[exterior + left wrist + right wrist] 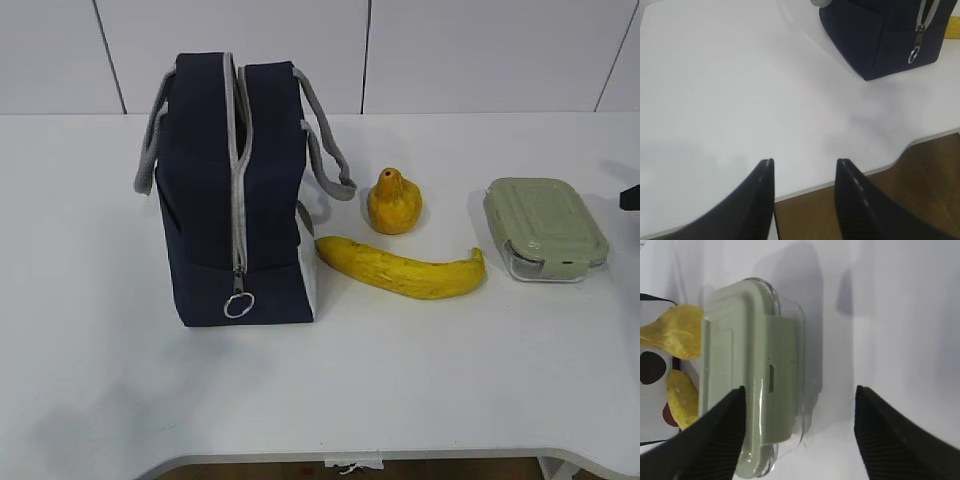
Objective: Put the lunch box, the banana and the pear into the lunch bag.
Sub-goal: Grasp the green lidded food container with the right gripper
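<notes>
The navy lunch bag (235, 190) stands upright on the left of the white table, its grey zipper open and the ring pull (239, 305) hanging low. The pear (394, 203) and the banana (405, 268) lie to its right. The lunch box (545, 228) with the sage-green lid sits farther right. My right gripper (800, 392) is open wide over the lunch box (755, 365), which lies between the jaws close to the left finger. My left gripper (805, 167) is open and empty over the table's front edge, with the bag (885, 35) ahead to its right.
The table's front edge (890, 165) curves inward near my left gripper, with brown floor below it. A white wall stands behind the table. In the right wrist view the pear (675, 332) and the banana's tip (682, 397) show beyond the lunch box.
</notes>
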### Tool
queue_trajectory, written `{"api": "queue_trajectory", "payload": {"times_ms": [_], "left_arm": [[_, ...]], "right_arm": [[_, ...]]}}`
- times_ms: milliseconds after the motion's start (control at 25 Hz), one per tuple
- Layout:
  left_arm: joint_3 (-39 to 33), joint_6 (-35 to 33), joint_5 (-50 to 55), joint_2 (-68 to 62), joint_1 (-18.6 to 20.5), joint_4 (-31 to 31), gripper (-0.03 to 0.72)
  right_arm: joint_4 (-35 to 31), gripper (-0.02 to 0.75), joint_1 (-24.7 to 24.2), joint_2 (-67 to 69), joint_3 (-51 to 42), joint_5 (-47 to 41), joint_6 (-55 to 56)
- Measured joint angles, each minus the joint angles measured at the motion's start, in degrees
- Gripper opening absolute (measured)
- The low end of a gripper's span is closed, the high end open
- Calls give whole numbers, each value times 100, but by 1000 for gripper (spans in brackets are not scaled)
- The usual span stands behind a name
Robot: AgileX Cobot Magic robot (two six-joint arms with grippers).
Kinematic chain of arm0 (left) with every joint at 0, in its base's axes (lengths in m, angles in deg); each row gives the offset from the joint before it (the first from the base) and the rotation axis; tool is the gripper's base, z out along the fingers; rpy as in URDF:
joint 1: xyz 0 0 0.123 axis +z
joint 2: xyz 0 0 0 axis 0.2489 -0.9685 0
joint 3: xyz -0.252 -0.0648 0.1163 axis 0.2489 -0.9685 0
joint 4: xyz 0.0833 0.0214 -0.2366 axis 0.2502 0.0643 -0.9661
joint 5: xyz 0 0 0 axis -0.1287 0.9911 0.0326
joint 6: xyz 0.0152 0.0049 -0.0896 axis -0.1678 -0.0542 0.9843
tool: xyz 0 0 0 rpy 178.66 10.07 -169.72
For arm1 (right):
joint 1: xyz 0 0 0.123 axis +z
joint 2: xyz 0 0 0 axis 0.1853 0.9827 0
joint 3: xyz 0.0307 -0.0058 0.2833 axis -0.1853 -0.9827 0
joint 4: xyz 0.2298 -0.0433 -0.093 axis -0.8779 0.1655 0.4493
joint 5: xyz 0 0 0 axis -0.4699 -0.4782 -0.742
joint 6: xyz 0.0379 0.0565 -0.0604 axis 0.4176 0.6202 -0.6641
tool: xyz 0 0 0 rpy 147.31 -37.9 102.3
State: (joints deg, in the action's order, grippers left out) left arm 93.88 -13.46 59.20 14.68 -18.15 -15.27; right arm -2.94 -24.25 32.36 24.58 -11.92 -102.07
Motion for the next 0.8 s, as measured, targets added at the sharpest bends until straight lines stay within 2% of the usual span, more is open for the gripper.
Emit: {"api": "queue_trajectory", "payload": {"times_ms": [800], "left_arm": [[0,0,0,0,0,0,307]], "right_arm": [[-253,531,729,497,130,0,-88]]}}
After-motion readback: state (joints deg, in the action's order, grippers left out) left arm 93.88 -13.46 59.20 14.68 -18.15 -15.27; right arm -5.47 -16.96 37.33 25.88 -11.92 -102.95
